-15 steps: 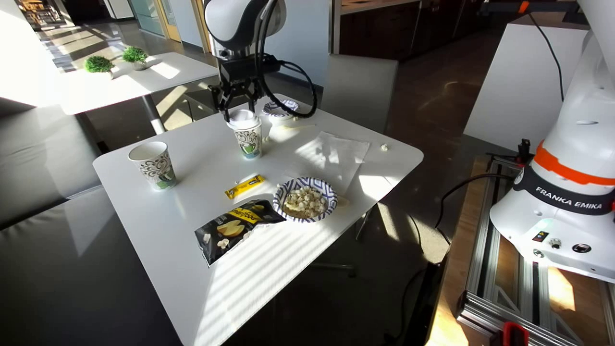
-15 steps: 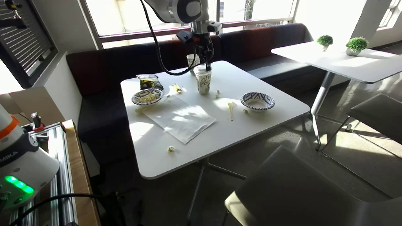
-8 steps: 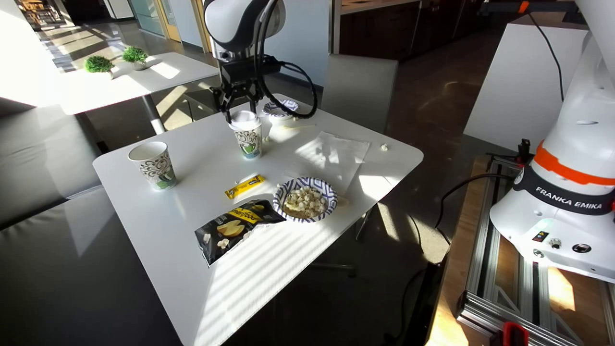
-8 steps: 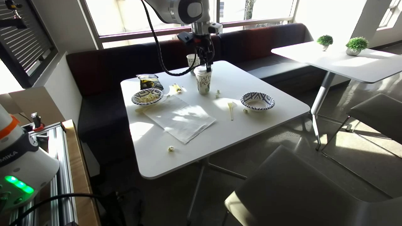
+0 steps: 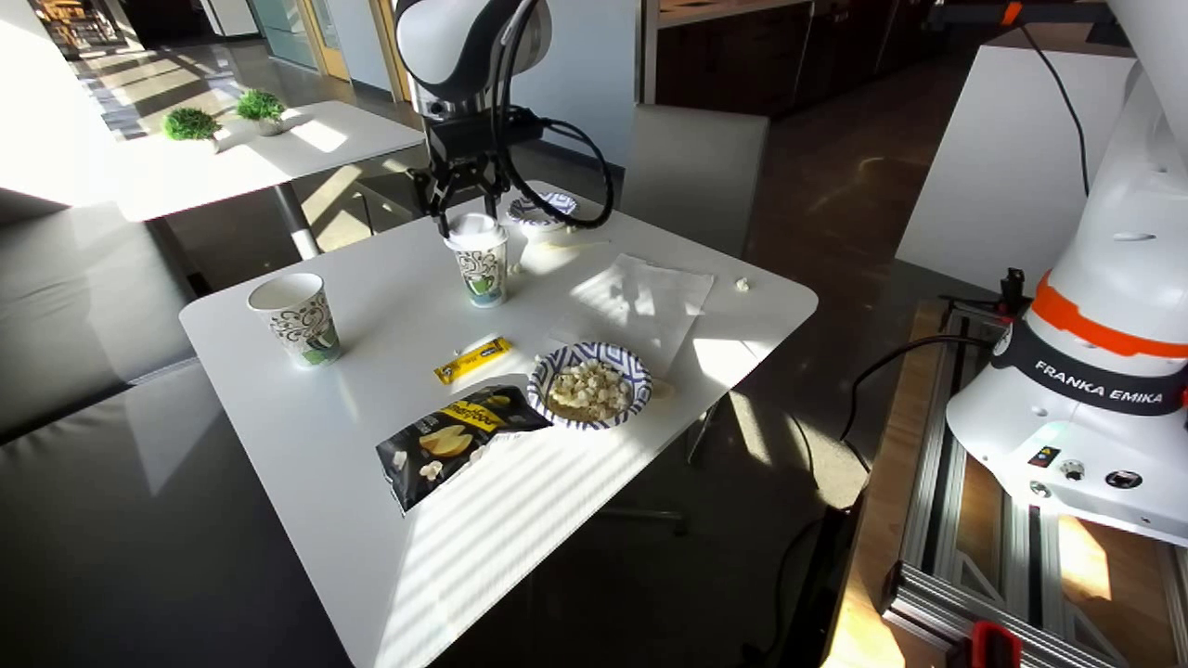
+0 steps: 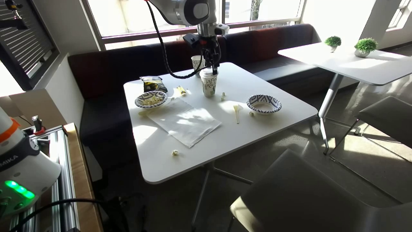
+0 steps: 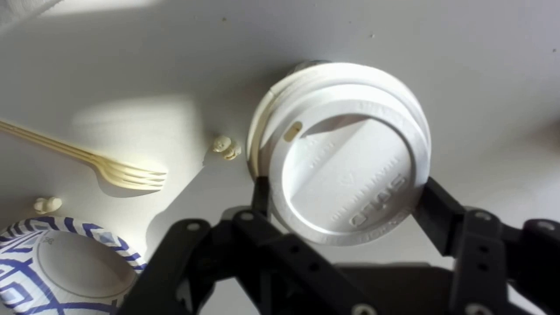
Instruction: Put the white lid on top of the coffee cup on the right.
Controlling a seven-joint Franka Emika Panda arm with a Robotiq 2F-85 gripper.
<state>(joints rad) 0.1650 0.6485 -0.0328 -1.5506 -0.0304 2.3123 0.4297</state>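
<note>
The white lid [image 7: 350,170] lies over the mouth of a patterned coffee cup [image 5: 484,276], which stands upright on the table. The cup also shows in an exterior view [image 6: 209,86]. My gripper [image 7: 344,186] points down from above, with one finger against each side of the lid, shut on it. In the wrist view a pale strip of rim shows past the lid's left edge, so the lid looks slightly offset; I cannot tell whether it is pressed down. A near-identical cup [image 5: 299,320] stands open, without a lid, to the left; my arm partly hides it in an exterior view [image 6: 195,62].
A patterned bowl [image 7: 52,302] and a fork [image 7: 118,170] lie beside the cup. On the table [image 5: 390,315] are a popcorn bowl [image 5: 640,380], a black snack bag [image 5: 445,445], a yellow packet [image 5: 473,360], a napkin [image 6: 185,124] and loose popcorn [image 6: 174,152].
My gripper and the lid have shifted slightly together, rightward in both exterior views. The cup's top has moved a little with them, while its base has stayed nearly in place.
</note>
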